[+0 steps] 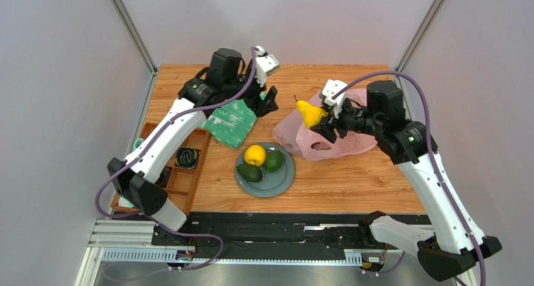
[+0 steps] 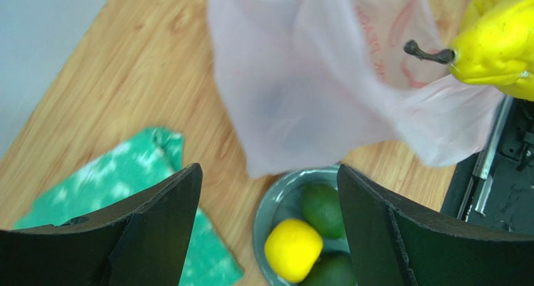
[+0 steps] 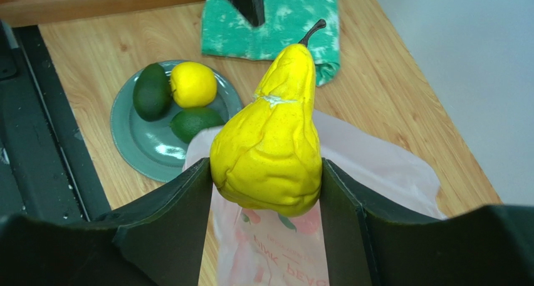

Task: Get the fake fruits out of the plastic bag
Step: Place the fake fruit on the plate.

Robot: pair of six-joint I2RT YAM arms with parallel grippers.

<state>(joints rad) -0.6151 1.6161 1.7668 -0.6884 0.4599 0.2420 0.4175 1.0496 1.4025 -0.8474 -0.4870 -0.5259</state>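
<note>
The yellow lumpy pear [image 3: 269, 148] is clamped across its belly between the right jaws, held in the air above the pink plastic bag [image 1: 326, 143], which lies slack on the desk [image 1: 363, 185]. To finish this step well, I would lift the pear clear of the bag's film and carry it to the grey plate [image 1: 283, 180]. It should go down on the bare side, beside the citrus [image 1: 254, 155] and the two avocados [image 1: 249, 172], before the grip is released, so nothing rolls. The left jaws hang wide apart and empty near the green patterned cloth [image 1: 232, 124].
</note>
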